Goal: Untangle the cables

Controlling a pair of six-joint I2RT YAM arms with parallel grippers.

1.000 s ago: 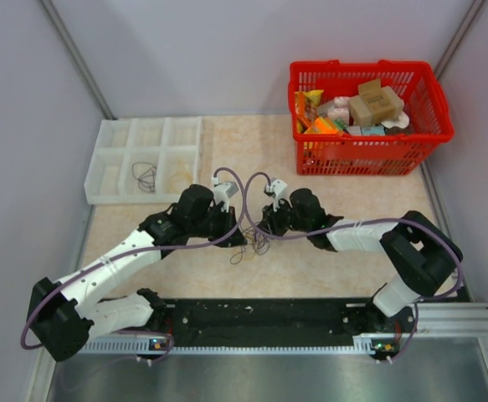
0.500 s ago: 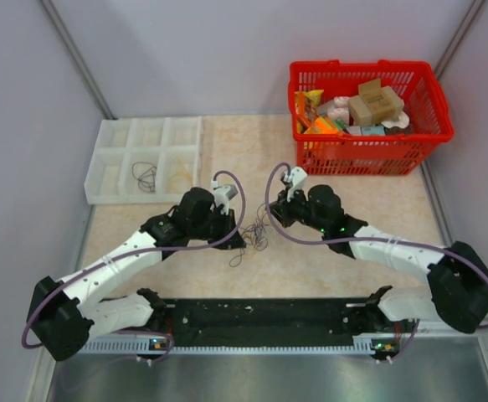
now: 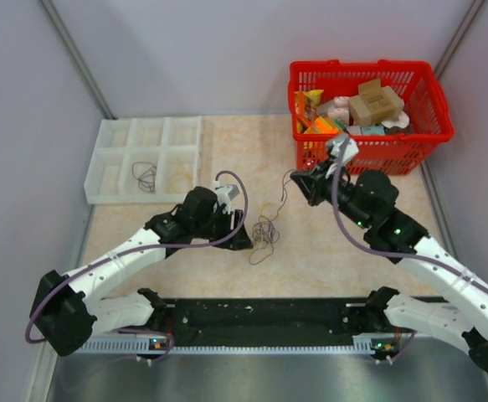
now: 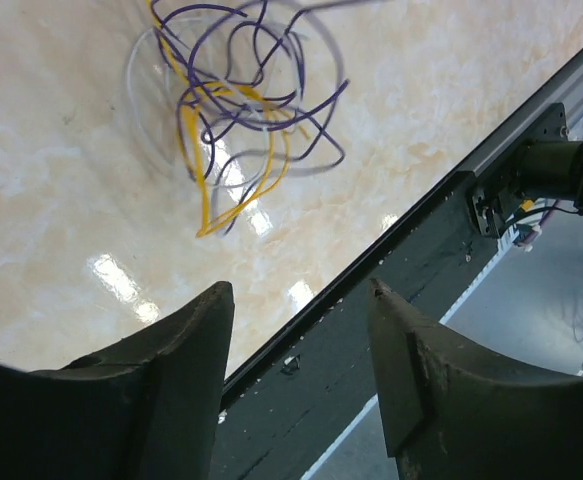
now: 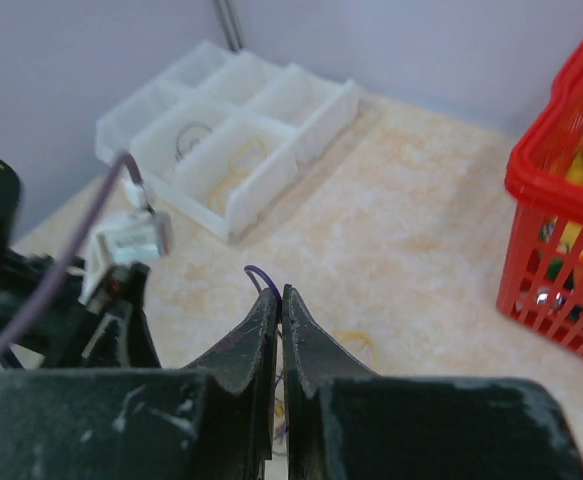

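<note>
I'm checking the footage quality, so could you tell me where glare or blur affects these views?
Left wrist view: bright glare patches on the glossy table beside the cables, whose strands look smeared. Right wrist view: the right gripper, shut on a purple strand, is slightly soft. Top view: evenly lit, sharp.

The cables (image 3: 264, 232) lie on the table (image 3: 310, 264), tray (image 3: 161, 147) behind-left, basket (image 3: 362, 67) behind-right.

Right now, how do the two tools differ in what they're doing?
The left tool is open and empty; the right tool is shut on a purple cable. The left tool is beside the tangle; the right tool is off toward the red basket. Both are dark two-fingered tools.
</note>
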